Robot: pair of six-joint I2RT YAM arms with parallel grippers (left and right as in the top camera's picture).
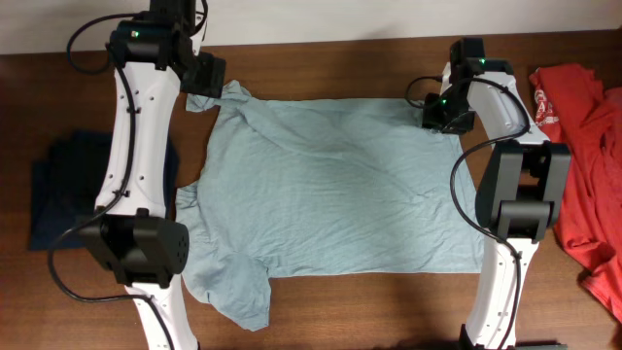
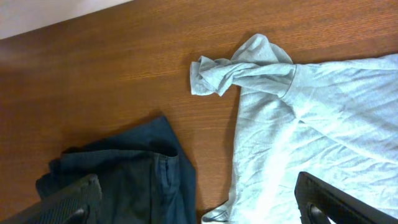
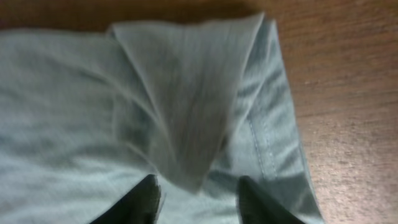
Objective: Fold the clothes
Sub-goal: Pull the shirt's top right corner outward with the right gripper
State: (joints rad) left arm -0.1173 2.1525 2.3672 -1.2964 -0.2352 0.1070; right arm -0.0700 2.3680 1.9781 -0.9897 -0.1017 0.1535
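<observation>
The pale grey-blue short-sleeved T-shirt point(image 1: 330, 185) lies spread across the middle of the brown wooden worktop point(image 1: 321, 316), with its sleeves towards the left arm and its hem towards the right. The right gripper point(image 3: 198, 196) sits at the far hem corner, where its fingers point(image 3: 149, 198) are closing on a tented fold of the cloth. The left gripper point(image 2: 199, 204) hangs above the far sleeve, and its fingers point(image 2: 71, 198) are spread wide with nothing between them.

No corner is held yet. If the right arm pulled alone, the shirt would probably drag and skew instead of folding cleanly. The tented fold is a narrow ridge of thin cloth, so it may slip free under tension.

The twisted, bunched far sleeve point(image 2: 217, 78) is another hazard. If it were folded in as it lies, it would likely leave a lump and a crooked edge.

The crumpled dark navy garment point(image 2: 124, 177) lies just beside the shirt's sleeve end, under the left arm. If the left fingers came down carelessly, they could catch it along with the sleeve, or instead of it.

The red shirt with white print point(image 1: 583, 146) lies beyond the right arm, apart from the T-shirt, and looks less likely to interfere.

No container is in view, and every garment rests directly on the worktop.
</observation>
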